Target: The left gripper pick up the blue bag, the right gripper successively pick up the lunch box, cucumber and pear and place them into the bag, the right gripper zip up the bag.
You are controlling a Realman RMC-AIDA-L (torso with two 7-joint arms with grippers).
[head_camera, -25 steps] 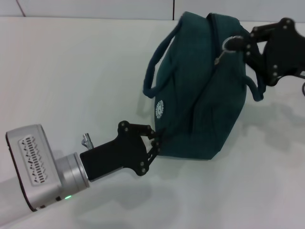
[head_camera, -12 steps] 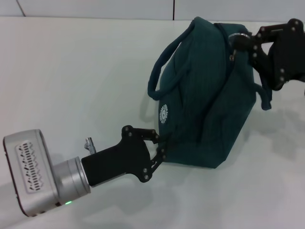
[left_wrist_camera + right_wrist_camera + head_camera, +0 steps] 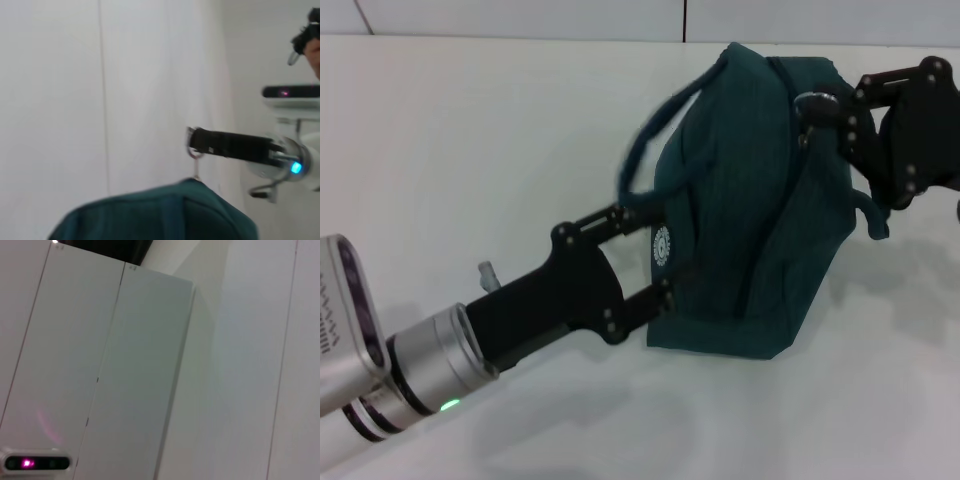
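The right gripper [image 3: 817,108] is pinching the ring pull at two o'clock on the blue bag [image 3: 745,210] (zipping step), the left gripper [image 3: 645,255] is opening wide at eight o'clock, and next probably comes closing it on the bag again.

A plain white, smooth tabletop [image 3: 470,150] carries the scene, its far edge meeting a pale panelled wall. One thing sits on it: a large dark teal-blue fabric bag [image 3: 740,210] with looped handles, resting on its base toward the far right corner, its soft shadow falling on the surface to its right.
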